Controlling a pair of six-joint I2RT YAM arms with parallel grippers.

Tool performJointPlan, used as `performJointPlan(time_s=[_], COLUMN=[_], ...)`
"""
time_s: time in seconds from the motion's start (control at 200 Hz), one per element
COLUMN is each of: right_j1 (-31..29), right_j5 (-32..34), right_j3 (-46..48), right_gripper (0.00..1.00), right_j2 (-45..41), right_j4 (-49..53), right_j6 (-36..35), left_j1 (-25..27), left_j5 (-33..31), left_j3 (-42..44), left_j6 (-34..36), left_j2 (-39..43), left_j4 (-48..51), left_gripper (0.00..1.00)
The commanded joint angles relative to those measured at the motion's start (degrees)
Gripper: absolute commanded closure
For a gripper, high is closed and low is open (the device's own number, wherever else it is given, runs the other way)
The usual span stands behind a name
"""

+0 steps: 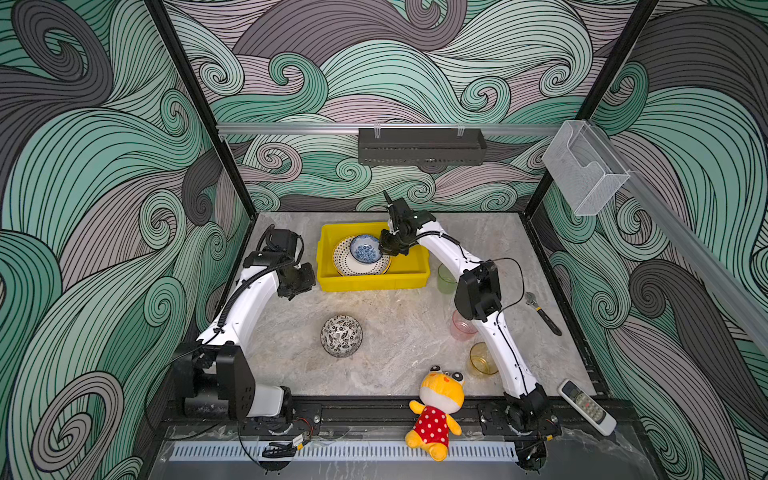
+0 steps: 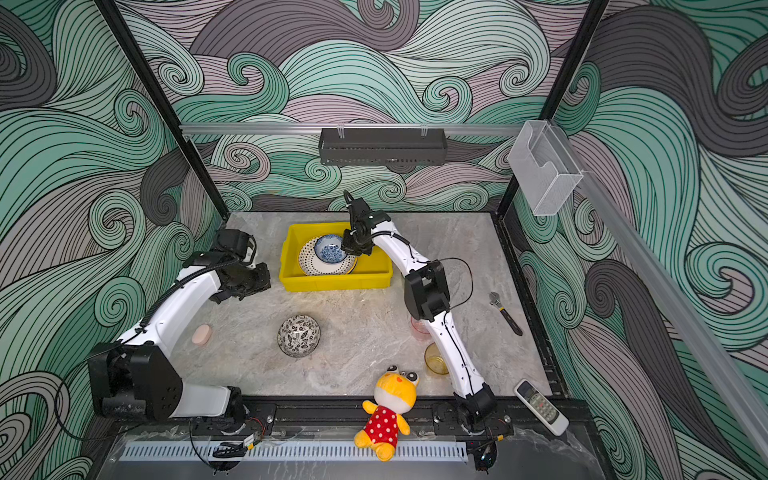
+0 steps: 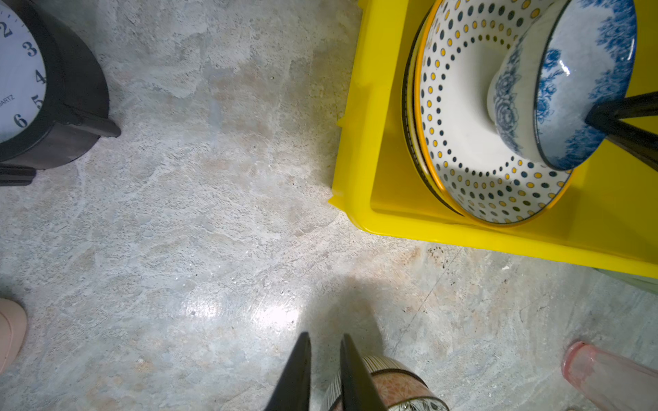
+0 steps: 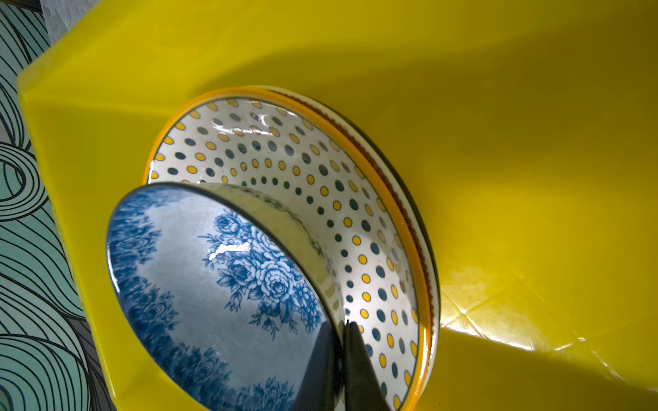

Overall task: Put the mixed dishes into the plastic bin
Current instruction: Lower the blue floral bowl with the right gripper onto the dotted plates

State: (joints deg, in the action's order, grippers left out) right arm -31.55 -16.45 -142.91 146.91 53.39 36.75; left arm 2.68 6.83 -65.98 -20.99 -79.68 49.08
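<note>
Nearest us the yellow plush toy [image 1: 436, 411] lay on the front rail, no part of the job. Of the task's things, the yellow bin [image 1: 374, 284] sat toward the back of the table and held a stack of plates with the dotted plate [image 1: 353, 266] on top. The blue floral bowl [image 1: 365, 249] rested tilted on that plate. We judged the work about half done. The black-white bowl [image 1: 341, 336] stood out on the marble, well in front of the bin. The green cup [image 1: 446, 279], pink cup [image 1: 461, 326] and amber cup [image 1: 482, 359] stood along the right arm. The right arm arched over the bin's right wall, wrist tipped down, and the right gripper [image 4: 340, 329] was clamped on the floral bowl's rim, one finger inside and one outside. The left arm was folded, elbow high, just left of the bin. The left gripper [image 3: 324, 338] hung over bare table, jaws a narrow slit apart, holding nothing.
</note>
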Motion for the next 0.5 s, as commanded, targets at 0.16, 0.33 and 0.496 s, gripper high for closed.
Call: performJointPlan(time_s=[0.16,0.33,0.496], right_j1=[-0.26,-0.22,-0.26], right_j5=[-0.91,-1.21,-2.24], right_j3=[-1.23,-0.77,-0.91], right_gripper=[0.87,0.84,0.81], right_j2=[-1.0,-1.56,-2.15], right_j4=[-0.18,-0.19,-0.21], right_j6=[0.6,0.69,0.53], left_j1=[-0.57,-0.57,-0.57], left_j5=[1.24,1.9,3.42], left_j3=[-1.88,-1.88,-1.96], left_j6=[-0.07,0.04,0.11], left_j2=[0.66,1.11,0.8], left_j4=[1.37,1.11,1.36], left_gripper=[0.8,0.8,0.8])
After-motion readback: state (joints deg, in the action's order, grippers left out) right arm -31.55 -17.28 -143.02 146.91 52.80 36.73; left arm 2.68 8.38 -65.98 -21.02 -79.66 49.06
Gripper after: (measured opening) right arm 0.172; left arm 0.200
